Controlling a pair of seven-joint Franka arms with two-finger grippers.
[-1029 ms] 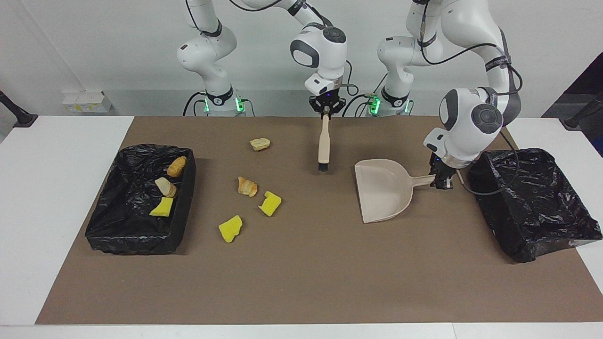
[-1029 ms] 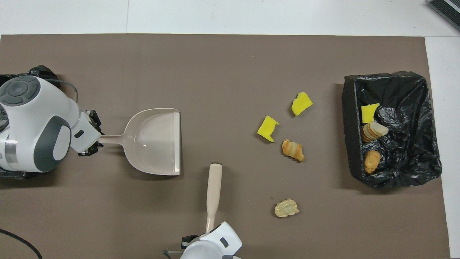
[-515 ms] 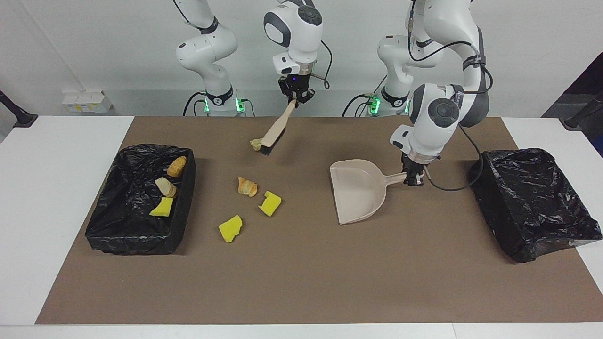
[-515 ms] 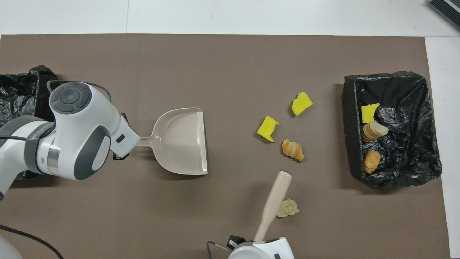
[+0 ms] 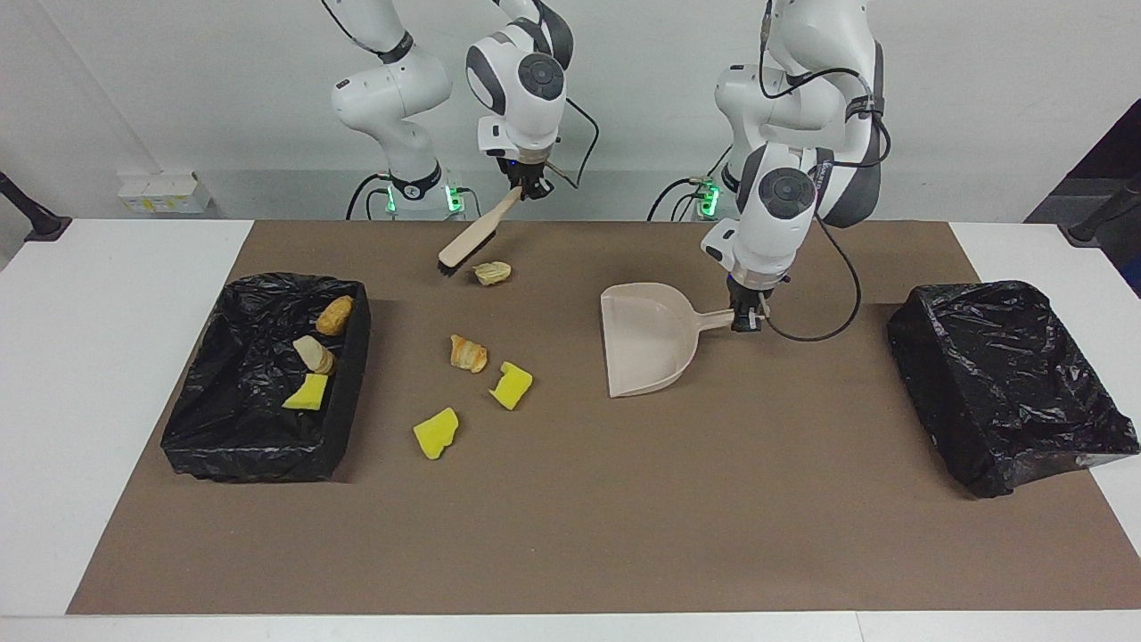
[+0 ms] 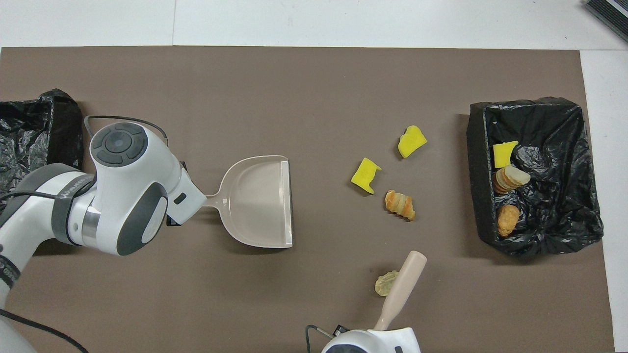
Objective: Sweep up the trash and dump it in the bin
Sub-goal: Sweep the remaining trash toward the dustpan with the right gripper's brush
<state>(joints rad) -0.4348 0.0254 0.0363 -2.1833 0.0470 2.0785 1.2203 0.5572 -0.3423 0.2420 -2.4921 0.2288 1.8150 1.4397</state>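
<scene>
From overhead, the left arm's wrist hides its fingers; the brush point(image 6: 402, 289) covers part of a pale crumb point(image 6: 383, 284).

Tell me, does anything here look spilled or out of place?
Yes. Four scraps lie loose on the brown mat: two yellow wedges, a brown pastry and a pale piece beside the brush. Three more already sit in a bin.
</scene>
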